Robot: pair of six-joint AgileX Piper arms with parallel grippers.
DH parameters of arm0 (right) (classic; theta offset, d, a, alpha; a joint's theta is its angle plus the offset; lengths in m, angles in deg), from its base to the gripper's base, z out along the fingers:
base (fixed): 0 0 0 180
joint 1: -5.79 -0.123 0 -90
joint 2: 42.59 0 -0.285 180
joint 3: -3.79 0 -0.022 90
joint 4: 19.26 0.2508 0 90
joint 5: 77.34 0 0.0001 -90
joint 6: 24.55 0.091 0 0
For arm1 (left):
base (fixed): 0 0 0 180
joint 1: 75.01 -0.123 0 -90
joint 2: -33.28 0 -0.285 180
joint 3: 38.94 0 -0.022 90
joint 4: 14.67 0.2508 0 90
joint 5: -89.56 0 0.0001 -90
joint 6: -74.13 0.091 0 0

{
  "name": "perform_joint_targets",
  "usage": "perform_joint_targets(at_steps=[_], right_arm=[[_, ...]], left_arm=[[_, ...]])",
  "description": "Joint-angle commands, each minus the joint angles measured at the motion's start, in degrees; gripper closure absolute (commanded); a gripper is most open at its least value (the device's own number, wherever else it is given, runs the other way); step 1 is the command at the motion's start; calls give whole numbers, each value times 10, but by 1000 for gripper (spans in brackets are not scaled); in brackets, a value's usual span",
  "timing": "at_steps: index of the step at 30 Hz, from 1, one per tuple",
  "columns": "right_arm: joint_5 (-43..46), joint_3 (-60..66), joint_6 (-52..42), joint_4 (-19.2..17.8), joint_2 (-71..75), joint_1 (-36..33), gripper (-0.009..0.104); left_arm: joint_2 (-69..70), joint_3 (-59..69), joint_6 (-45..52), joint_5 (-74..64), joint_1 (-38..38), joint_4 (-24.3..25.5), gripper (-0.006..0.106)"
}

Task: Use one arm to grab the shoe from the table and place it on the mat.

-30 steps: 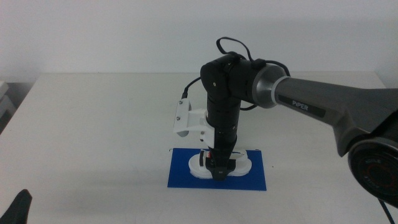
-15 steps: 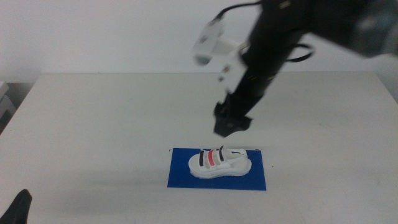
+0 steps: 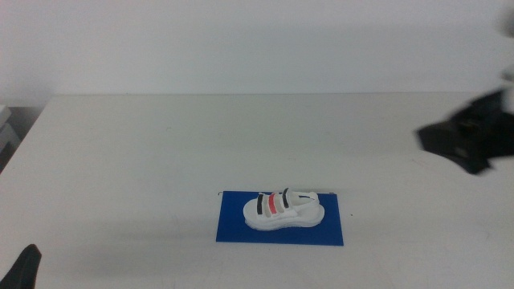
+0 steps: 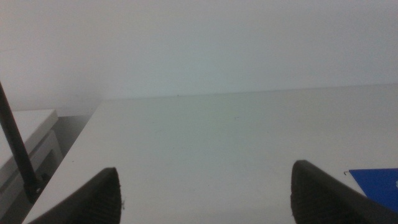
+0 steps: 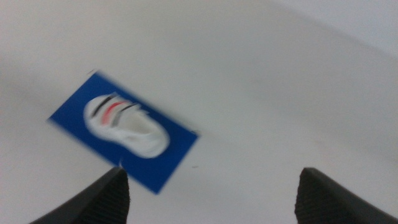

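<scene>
The white shoe [image 3: 283,210] with black and red stripes lies on its sole on the dark-blue mat [image 3: 233,229] near the front of the white table [image 3: 161,144]. My right gripper [image 3: 462,138] is blurred at the right edge of the middle view, high above the table and far from the shoe, open and empty. In the right wrist view the shoe [image 5: 124,124] lies on the mat [image 5: 168,158], well ahead of the open jaws [image 5: 211,190]. My left gripper [image 4: 205,190] waits at the front left corner, open and empty; the mat's corner [image 4: 376,180] shows there.
A white unit [image 4: 25,143] stands beside the table's left edge. The left gripper's tip [image 3: 20,269] shows at the bottom left corner of the middle view. A plain white wall is behind the table.
My right gripper let go of the shoe on the mat, rose, and swung away to the right edge of the view. The shoe and mat have stayed put.
</scene>
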Motion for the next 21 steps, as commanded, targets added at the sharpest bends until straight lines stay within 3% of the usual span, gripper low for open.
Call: perform_joint_targets(at_steps=[1,7,13,15,21], right_arm=[[80,53,27,-20,84,28,19],[156,207,37,-30,252,76,19],[174,320,37,-38,388,77,19],[179,345,49,-51,418,77,19],[221,414,155,-136,517,86,19]], left_arm=[[8,4,-3,47,3,-5,7],[8,4,-3,47,3,-5,7],[8,4,-3,47,3,-5,7],[8,4,-3,47,3,-5,7],[8,4,-3,47,3,-5,7]])
